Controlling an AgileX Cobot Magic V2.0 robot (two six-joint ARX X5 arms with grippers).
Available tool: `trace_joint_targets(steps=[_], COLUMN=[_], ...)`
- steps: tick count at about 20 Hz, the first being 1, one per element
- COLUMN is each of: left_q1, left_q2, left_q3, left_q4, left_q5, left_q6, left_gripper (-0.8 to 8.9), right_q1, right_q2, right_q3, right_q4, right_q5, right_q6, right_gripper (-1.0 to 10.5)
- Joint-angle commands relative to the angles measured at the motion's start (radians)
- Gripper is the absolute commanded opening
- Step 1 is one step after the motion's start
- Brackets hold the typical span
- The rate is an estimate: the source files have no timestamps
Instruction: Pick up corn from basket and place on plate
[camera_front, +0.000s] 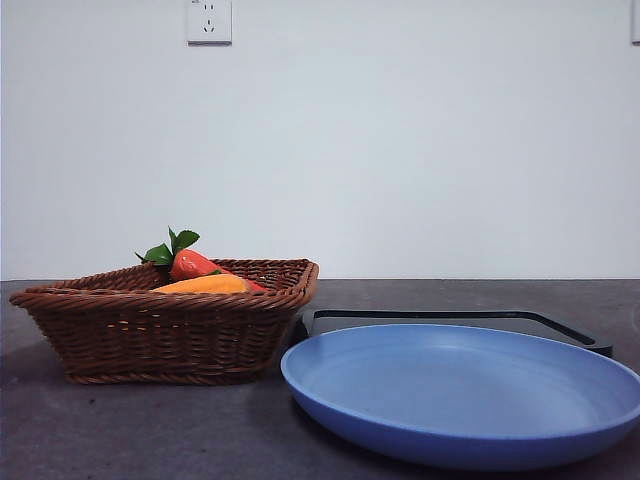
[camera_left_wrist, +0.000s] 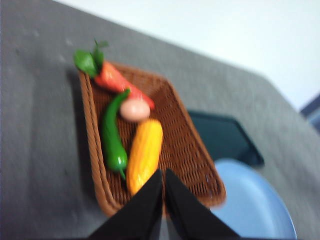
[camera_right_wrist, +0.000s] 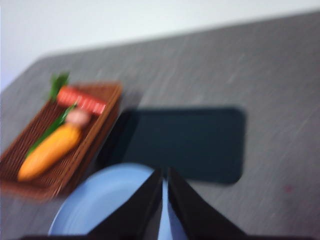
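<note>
The orange-yellow corn (camera_left_wrist: 143, 154) lies in the brown wicker basket (camera_left_wrist: 185, 145), beside a green pepper and a small round tan-pink item. From the front, the corn (camera_front: 205, 285) shows just above the rim of the basket (camera_front: 160, 330) at the left, and the light-blue plate (camera_front: 465, 395) sits at the right. My left gripper (camera_left_wrist: 163, 172) hangs shut short of the basket, on its near side, holding nothing. My right gripper (camera_right_wrist: 164, 172) is shut and empty, raised short of the plate (camera_right_wrist: 100, 205), on its near side. From there the corn (camera_right_wrist: 50, 150) and basket (camera_right_wrist: 102, 122) appear blurred. Neither gripper shows in the front view.
A red-orange carrot (camera_front: 195, 263) with green leaves lies in the basket behind the corn. A green pepper (camera_left_wrist: 112, 135) and a tan-pink item (camera_left_wrist: 134, 110) lie beside the corn. A flat black tray (camera_front: 450, 320) lies behind the plate, next to the basket.
</note>
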Motion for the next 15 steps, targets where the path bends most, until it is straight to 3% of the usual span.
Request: trace_joint_targets(steps=[1, 5, 11, 13, 15], left_q1=[0.0, -0.021, -0.063, -0.063, -0.063], left_q2=[0.08, 0.175, 0.278, 0.294, 0.301], left_q3=[0.065, 0.129, 0.145, 0.145, 0.145], left_q4=[-0.079, -0.167, -0.17, -0.169, -0.164], left_q5=[0.038, 0.043, 0.043, 0.043, 0.043], left_q6=[0.158, 0.226, 0.232, 0.232, 0.232], left_gripper=[0.07, 0.07, 0.13, 0.87, 2.62], right_q1=[0.014, 0.051, 0.113, 0.114, 0.114], right_q2=[0.08, 0.182, 0.281, 0.299, 0.313], right_q3=[0.067, 0.132, 0.142, 0.142, 0.142], right_q4=[-0.092, -0.227, -0.264, -0.262, -0.261], right_q5=[-0.035, -0.04, -0.028, -0.027, -0.019], right_q6=[-0.118, -0.194, -0.206, -0.204, -0.187], right_gripper=[0.0, 0.0, 0.0, 0.4, 1.8])
